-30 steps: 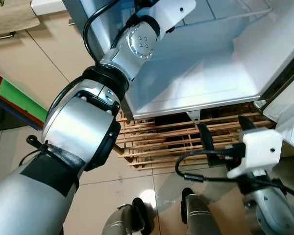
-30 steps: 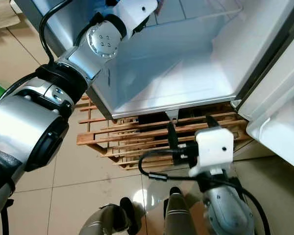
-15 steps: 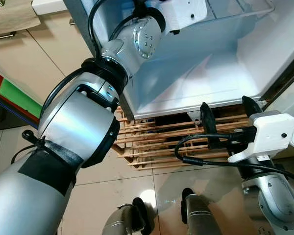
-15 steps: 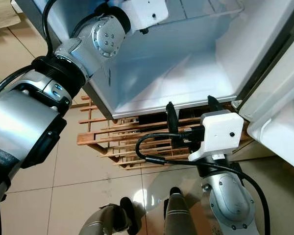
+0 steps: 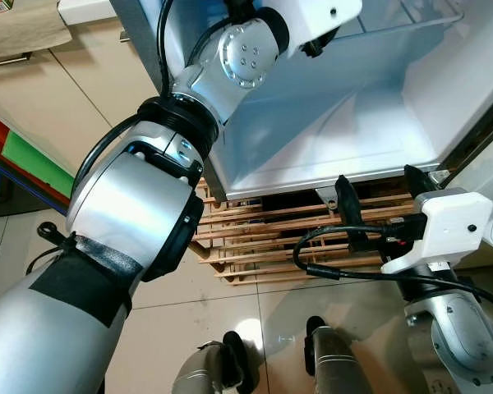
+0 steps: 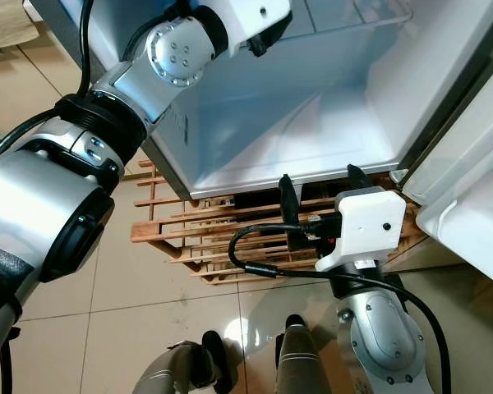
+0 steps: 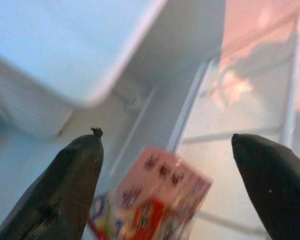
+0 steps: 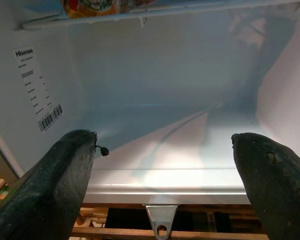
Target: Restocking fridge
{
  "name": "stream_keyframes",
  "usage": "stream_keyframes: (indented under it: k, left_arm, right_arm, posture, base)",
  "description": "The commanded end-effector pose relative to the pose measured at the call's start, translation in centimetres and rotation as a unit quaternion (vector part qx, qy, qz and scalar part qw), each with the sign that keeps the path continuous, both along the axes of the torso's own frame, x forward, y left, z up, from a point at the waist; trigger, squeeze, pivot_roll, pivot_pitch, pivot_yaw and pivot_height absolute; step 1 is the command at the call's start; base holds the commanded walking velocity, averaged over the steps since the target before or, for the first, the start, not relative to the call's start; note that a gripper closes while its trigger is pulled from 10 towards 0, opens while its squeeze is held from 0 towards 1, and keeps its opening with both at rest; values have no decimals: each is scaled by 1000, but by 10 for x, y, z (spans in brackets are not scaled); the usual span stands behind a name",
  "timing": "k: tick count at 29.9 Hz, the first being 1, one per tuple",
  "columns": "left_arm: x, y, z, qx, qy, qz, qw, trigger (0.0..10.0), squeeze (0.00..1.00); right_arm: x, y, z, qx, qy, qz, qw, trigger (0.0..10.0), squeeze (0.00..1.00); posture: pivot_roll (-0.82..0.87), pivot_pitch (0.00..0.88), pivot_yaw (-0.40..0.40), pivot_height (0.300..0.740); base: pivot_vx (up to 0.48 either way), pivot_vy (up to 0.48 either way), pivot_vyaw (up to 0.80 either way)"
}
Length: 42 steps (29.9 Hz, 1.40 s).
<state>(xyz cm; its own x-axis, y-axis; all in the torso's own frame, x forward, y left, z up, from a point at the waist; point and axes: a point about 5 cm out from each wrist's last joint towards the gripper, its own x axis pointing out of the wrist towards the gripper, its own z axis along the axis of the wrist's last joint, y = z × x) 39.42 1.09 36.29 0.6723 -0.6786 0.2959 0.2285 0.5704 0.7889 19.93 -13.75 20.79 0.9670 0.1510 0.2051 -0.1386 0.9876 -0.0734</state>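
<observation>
Reaching into the fridge (image 5: pixel 370 123), left hand (image 7: pixel 165 165) spread wide, empty; right hand (image 8: pixel 162 165) likewise.

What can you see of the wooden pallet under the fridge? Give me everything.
The wooden pallet is light, bare timber: thin horizontal slats over thicker cross pieces, with dark gaps between. It stands upright on the beige tiled floor and carries the open white fridge, sticking out past its front edge. The right gripper hangs before it, fingers apart; whether they touch it is unclear.
</observation>
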Motion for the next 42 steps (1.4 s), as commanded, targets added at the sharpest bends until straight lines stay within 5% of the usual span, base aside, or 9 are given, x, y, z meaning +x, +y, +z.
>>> stream_keyframes:
  k: [1,11,20,25,31,40,41,42]
  left_arm:
    - [-2,0,-2,-13,11,-32,999,10000,1000]
    - [-17,3,-26,-59,87,-167,980,10000,1000]
    - [-20,36,-44,-120,135,-142,973,10000,1000]
    - [-20,48,-65,-169,189,-152,955,10000,1000]
    - [-48,56,-94,-184,254,-241,918,10000,1000]
    - [-79,84,-135,-223,317,-193,901,10000,1000]
    - [-88,92,-148,-230,331,-168,899,10000,973]
    - [-97,96,-160,-237,351,-154,893,10000,0]
  right_arm:
    - [0,1,1,9,-5,5,1000,10000,322]
    - [16,-1,-1,6,-20,8,1000,10000,318]
    - [26,-4,-7,-2,-26,17,1000,10000,322]
    - [28,-13,-14,-16,-22,17,1000,10000,322]
    - [33,-16,-13,-17,-35,4,999,10000,322]
    - [39,-28,-32,-17,-16,-24,999,10000,322]
    - [39,-32,-38,-19,-6,-32,999,10000,318]
    - [39,-35,-43,-22,3,-39,999,10000,318]
  posture:
    - [-315,245,163,740]
    - [-267,167,162,740]
    - [-220,84,151,740]
    - [-236,30,156,740]
    - [-248,0,168,740]
    - [-215,0,135,740]
    - [-200,0,125,740]
    - [-189,0,117,740]
  base:
    - [0,0,0]
    - [0,0,0]
    - [0,0,0]
    - [0,0,0]
    - [0,0,0]
    - [0,0,0]
    - [0,0,0]
    - [0,0,0]
